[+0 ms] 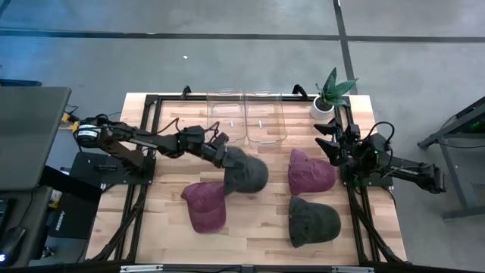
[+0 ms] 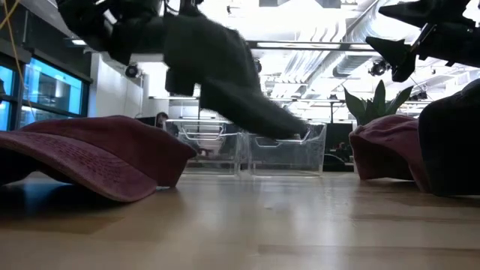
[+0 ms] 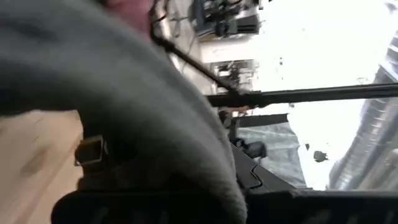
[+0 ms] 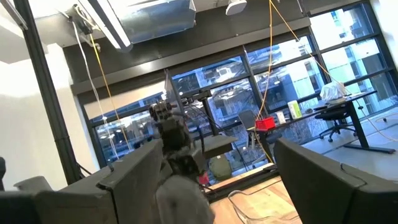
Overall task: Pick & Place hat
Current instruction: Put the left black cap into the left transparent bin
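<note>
My left gripper (image 1: 224, 157) is shut on a dark grey hat (image 1: 247, 174) in the middle of the table. In the low view the hat (image 2: 225, 71) hangs up off the wood, slanting down away from the gripper. In the left wrist view its crown (image 3: 124, 87) fills the picture, with a metal strap buckle (image 3: 91, 150) close by. My right gripper (image 1: 331, 144) waits open at the table's right edge, high up (image 2: 401, 45), its fingers wide apart (image 4: 230, 186) with nothing between them. My left gripper holds the dark grey hat by its edge on the side toward the table's left (image 1: 229, 161), close to the strap buckle; the hat itself hides the fingertips. The fingers come in level from the table's left. The hat is lifted clear, tilted, its far end (image 2: 296, 133) lowest.
A maroon hat (image 1: 204, 206) lies just near of the lifted one. Another maroon hat (image 1: 309, 173) and a second dark hat (image 1: 311, 221) lie to the right. Two clear bins (image 1: 226, 114) (image 1: 264, 117) stand at the far edge, beside a potted plant (image 1: 330, 95).
</note>
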### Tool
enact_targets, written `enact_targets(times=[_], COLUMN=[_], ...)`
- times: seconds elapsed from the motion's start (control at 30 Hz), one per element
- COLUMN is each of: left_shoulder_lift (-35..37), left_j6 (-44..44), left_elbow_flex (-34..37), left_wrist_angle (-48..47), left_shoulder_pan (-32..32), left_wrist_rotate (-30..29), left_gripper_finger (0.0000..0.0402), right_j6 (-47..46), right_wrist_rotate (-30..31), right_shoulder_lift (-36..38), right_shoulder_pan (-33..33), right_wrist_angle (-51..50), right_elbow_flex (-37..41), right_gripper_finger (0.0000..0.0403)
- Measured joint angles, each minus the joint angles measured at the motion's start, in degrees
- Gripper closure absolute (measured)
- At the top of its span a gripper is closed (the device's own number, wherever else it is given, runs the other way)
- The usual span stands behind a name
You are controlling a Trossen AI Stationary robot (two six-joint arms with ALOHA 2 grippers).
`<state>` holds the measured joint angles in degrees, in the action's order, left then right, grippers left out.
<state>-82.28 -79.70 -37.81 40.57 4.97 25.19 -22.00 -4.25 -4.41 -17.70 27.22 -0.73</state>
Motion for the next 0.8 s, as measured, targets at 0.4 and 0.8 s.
enact_targets(times=[0.4, 0.8], left_shoulder_lift=[10.42, 16.17], left_j6=[5.69, 12.24], left_elbow_flex=[-4.45, -15.9], left_wrist_angle=[-21.65, -42.79], left_shoulder_pan=[4.19, 4.05], left_wrist_rotate=[-0.28, 0.74], left_gripper_finger=[0.0401, 0.0401], right_j6=[0.0, 0.0], right_wrist_rotate=[0.0, 0.0], right_shoulder_lift=[-0.01, 0.0], right_shoulder_pan=[0.0, -0.01], right_wrist_angle=[-0.46, -0.63], right_elbow_flex=[0.0, 0.0], right_gripper_finger=[0.0096, 0.0096])
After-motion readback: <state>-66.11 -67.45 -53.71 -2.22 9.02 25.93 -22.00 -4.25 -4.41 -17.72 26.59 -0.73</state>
